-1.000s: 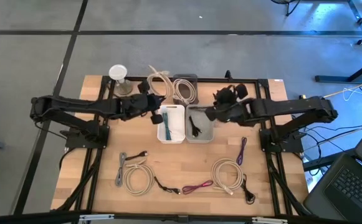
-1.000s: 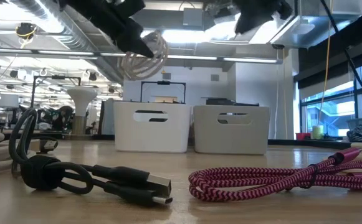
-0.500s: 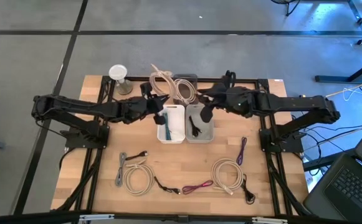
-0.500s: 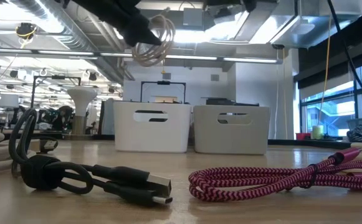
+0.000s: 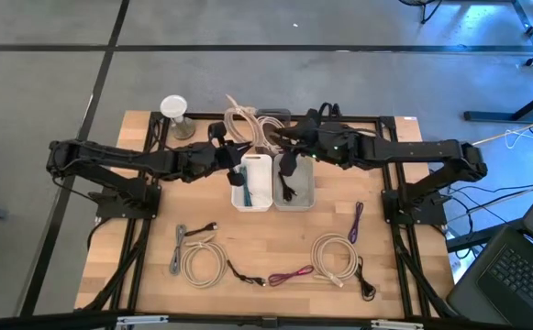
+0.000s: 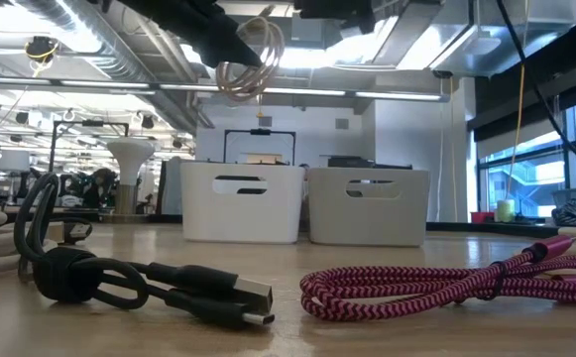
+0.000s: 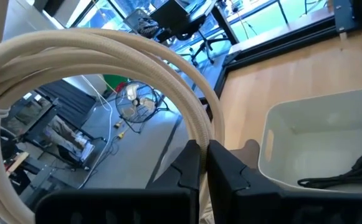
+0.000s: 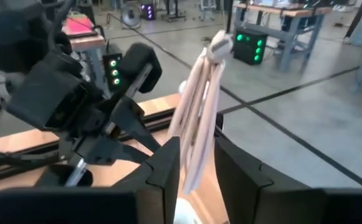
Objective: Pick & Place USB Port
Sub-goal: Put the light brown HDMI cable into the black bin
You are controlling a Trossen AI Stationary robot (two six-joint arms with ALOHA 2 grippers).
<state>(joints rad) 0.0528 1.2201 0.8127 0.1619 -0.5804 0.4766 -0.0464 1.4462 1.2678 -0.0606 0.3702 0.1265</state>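
A large open workshop or robotics lab, probably: bare grey concrete floor (image 5: 46, 82), exposed ceiling ducts (image 6: 79, 40), workbenches (image 8: 280, 12) carrying electronics, a floor fan (image 7: 134, 99), and a laptop (image 5: 514, 275) beside the wooden table (image 5: 266, 238).

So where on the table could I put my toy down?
Bare wood lies between the white bin and the beige cable coil, and right of the grey bin above the purple cable. The front edge is crowded with cables.

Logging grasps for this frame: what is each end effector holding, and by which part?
Left end effector pinches the cream coiled cable on its loop; right end effector is empty, still approaching it, unclosed.
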